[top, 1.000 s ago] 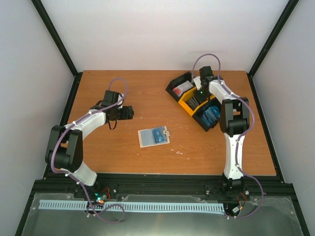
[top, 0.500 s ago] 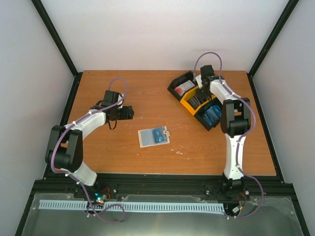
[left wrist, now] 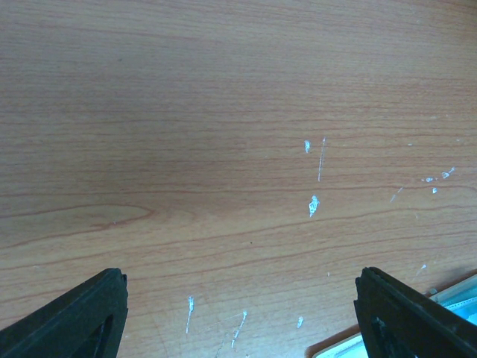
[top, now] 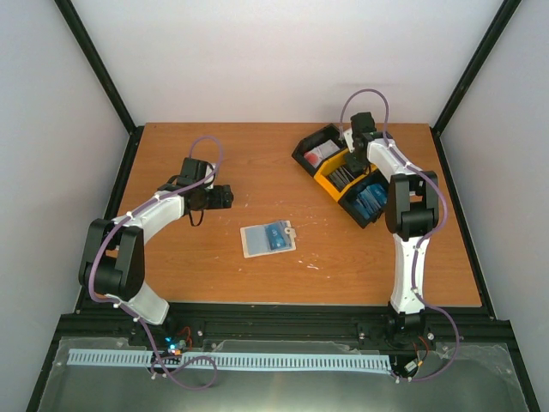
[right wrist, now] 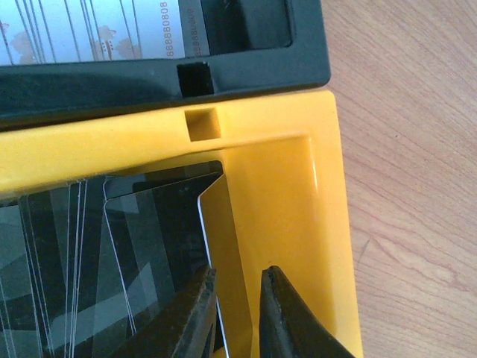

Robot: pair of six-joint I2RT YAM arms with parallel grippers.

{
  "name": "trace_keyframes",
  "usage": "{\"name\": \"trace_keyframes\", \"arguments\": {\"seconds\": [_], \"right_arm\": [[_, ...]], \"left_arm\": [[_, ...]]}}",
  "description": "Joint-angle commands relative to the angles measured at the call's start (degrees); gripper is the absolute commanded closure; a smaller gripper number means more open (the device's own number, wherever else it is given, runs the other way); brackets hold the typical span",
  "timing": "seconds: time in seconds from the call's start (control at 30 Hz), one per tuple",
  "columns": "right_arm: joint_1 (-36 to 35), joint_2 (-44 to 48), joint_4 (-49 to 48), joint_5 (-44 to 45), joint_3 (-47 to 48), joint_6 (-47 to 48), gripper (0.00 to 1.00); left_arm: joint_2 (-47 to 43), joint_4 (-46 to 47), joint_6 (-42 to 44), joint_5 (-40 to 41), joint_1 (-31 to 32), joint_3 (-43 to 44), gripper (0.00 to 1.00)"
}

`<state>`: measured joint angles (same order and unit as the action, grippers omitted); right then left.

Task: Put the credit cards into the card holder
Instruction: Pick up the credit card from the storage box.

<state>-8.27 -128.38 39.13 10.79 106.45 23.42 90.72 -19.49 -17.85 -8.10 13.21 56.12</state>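
White walls (top: 283,60) and a black frame (top: 94,60) close in the wooden bench (top: 214,266) you are working on. The only writing you can read is in the right wrist view: a pale card (right wrist: 112,33) in the far black bin (right wrist: 261,71) carries a run of digits, roughly 8888 0808. The rest is too small to make out.

Count three bins in a row at the far right: that black one, a yellow bin (right wrist: 298,194) in the middle, and a near black bin (top: 360,221). The near bin holds the bright blue credit cards (top: 371,200), packed too tightly to count. You have one card holder (top: 251,243), lying open near the middle of the bench and well apart from the bins, with one blue card (top: 274,235) on its lining.

Your right fingers (right wrist: 287,321) are down inside the yellow bin among dark glossy cards (right wrist: 134,253). They stand close together and a pale-edged card (right wrist: 207,239) runs into the narrow gap, but you cannot tell whether they pinch it. The overhead view shows only the arm reaching over that bin.

Your left fingers (left wrist: 82,317) are spread wide, holding nothing, above bare scratched wood. A corner of the card holder shows at the lower right of that wrist view. From overhead they sit left of the holder, apart from it.
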Motion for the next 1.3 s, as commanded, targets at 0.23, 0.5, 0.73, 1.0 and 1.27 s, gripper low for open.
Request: {"name": "trace_keyframes", "arguments": {"seconds": [0.23, 0.5, 0.73, 1.0, 1.27], "right_arm": [[0.53, 0.32, -1.13, 3.81, -2.65, 3.38, 0.83], [0.45, 0.43, -1.99, 5.36, -3.73, 4.68, 0.83], [0.45, -1.05, -1.21, 3.0, -1.72, 3.19, 0.91], [0.53, 4.14, 2.7, -4.94, 2.83, -1.23, 0.97], [0.49, 17.18, 5.01, -7.45, -5.47, -3.62, 0.97]], "left_arm": [[0.01, 0.0, 1.19, 0.63, -0.29, 1.64, 0.16], [0.08, -0.04, 1.15, 0.74, -0.25, 1.63, 0.16], [-0.26, 0.05, 1.25, 0.58, -0.29, 1.63, 0.16], [-1.7, 0.42, 1.91, -0.73, -0.29, 1.61, 0.15], [-5.04, 1.4, 1.36, -2.03, -0.3, 1.5, 0.12]]}}
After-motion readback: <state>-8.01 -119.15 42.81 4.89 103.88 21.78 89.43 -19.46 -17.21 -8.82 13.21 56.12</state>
